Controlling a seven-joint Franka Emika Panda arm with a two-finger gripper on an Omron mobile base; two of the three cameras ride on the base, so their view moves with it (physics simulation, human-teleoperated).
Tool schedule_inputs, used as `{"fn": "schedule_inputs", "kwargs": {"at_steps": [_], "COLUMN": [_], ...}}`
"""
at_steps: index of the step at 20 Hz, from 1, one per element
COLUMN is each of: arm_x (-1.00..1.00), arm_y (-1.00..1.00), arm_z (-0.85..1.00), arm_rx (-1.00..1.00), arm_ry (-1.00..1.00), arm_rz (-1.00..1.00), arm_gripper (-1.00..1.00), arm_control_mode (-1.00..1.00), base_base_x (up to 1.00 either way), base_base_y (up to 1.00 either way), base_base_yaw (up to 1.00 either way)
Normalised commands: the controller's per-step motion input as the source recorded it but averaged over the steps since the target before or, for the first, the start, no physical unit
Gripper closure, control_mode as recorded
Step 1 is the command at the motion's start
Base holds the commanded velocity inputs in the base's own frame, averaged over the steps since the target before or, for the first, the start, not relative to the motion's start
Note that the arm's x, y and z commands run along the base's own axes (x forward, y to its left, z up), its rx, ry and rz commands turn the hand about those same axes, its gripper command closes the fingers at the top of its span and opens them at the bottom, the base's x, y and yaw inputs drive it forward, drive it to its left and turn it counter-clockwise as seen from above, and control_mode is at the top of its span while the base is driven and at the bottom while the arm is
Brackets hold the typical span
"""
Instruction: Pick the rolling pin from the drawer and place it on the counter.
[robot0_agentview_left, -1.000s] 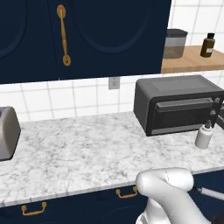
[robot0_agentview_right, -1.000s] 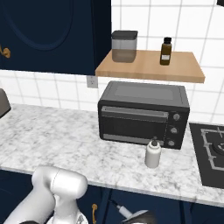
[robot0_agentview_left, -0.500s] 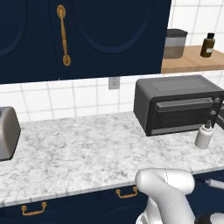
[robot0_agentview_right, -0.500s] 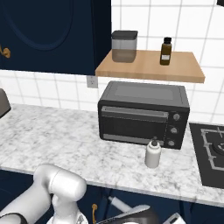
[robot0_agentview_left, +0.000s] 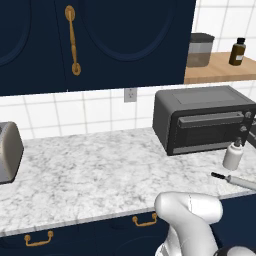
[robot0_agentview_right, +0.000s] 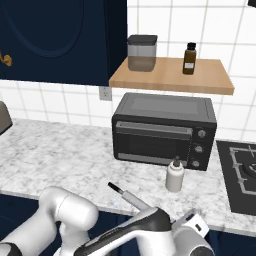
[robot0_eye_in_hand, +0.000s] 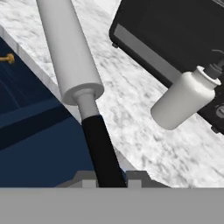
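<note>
One rolling pin has risen above the counter's front edge, its handle clamped in the gripper; placing comes next.

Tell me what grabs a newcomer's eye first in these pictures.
The rolling pin looms largest, held by its dark handle rod in the gripper and slanting over the counter's front edge. Beside it the white soap bottle stands before the dark toaster oven, under a wooden shelf.
</note>
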Motion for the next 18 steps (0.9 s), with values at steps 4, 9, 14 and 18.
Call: {"fn": "schedule_inputs", "kwargs": {"at_steps": [4,9,14,18], "arm_x": [0.59,0.68,0.68,0.75], "arm_y": [0.72,0.78,0.70,0.23], "arm_z": [0.09,0.00,-0.09,-0.33], "arm_rx": [-0.03,-0.05,-0.09,-0.04], "arm_ry": [-0.03,0.01,0.06,0.11], "arm_rz": [0.00,0.02,0.02,0.07], "arm_gripper": [1.00,1.00,1.00,1.00], "arm_control_mode": [-1.00,-1.00,-1.00,-1.00], "base_base_x": [0.00,0.00,0.00,0.00], "base_base_y": [0.00,0.00,0.00,0.00], "base_base_yaw": [0.00,0.00,0.00,0.00]}}
